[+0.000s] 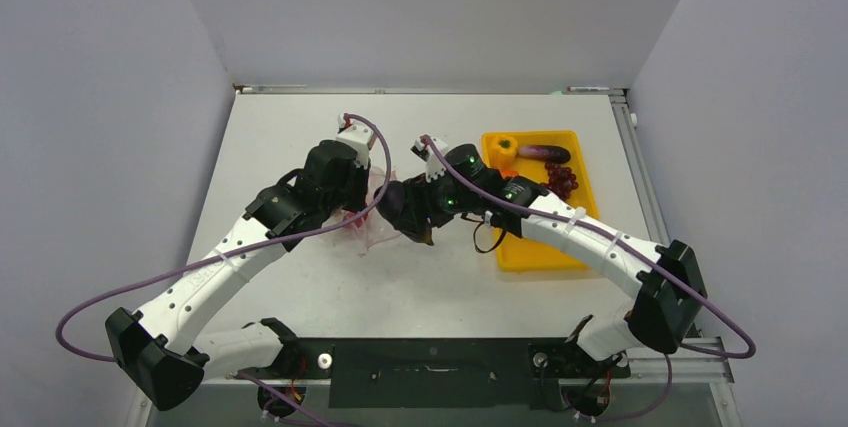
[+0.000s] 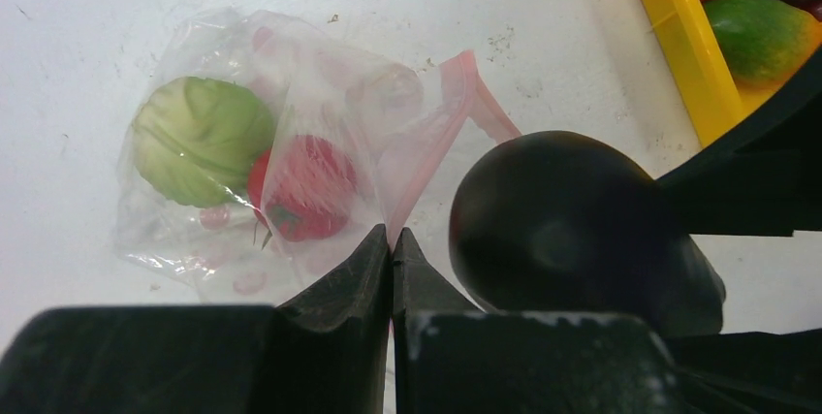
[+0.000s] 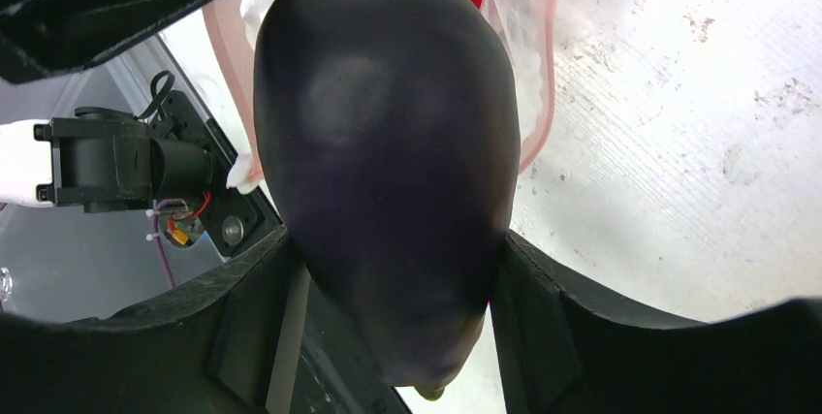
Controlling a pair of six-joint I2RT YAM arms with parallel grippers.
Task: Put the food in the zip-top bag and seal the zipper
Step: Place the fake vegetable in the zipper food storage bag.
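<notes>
The right gripper (image 3: 395, 239) carries a dark purple toy eggplant (image 3: 388, 123), its fingers set part-way apart and pressed against the eggplant's two sides. The eggplant's long axis runs along the fingers, broad end leading and narrow stem end back toward the wrist. Straight ahead of that broad end, on the robot's left of this gripper, lies the clear crinkly plastic bag (image 2: 320, 94) on the white table (image 2: 97, 7), with its mouth turned toward the eggplant. The left gripper (image 2: 393, 239) is closed tight, pinching the bag's edge by the pinkish-red zipper strip (image 2: 436, 133) and lifting that lip so the mouth gapes. In the right wrist view pink strip shows on both sides of the eggplant (whether the broad end is already past the lips cannot be told). A green rounded toy piece (image 2: 202, 140) and a red toy piece (image 2: 305, 191) already sit deep in the bag. More food waits in the yellow tray (image 2: 679, 36), well off to the right. The next move likely pushes the eggplant forward along its own axis.
</notes>
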